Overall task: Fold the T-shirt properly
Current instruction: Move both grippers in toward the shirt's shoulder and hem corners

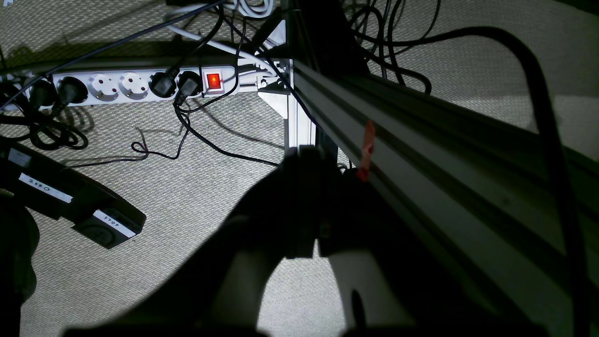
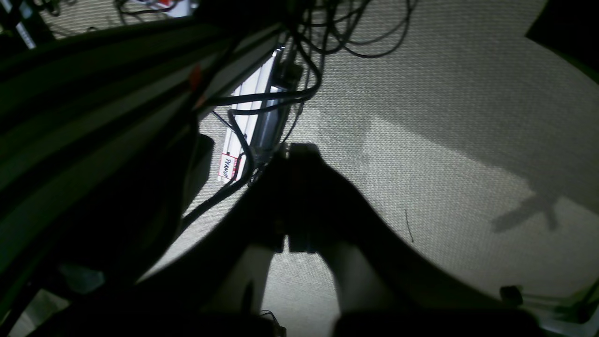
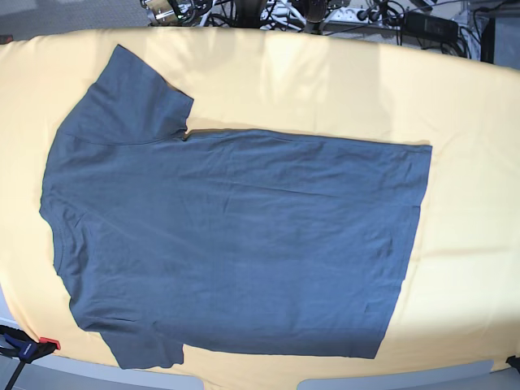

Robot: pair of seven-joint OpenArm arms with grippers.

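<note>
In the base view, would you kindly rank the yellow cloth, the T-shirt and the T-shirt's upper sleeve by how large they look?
1. The yellow cloth, filling nearly the whole picture.
2. The T-shirt, spread flat on it.
3. The upper sleeve, just one part of the shirt.

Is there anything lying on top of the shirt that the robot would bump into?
Nothing visible lies on the T-shirt; it is spread flat on the yellow cloth. The arms' path down to it cannot be judged from these views.
</note>
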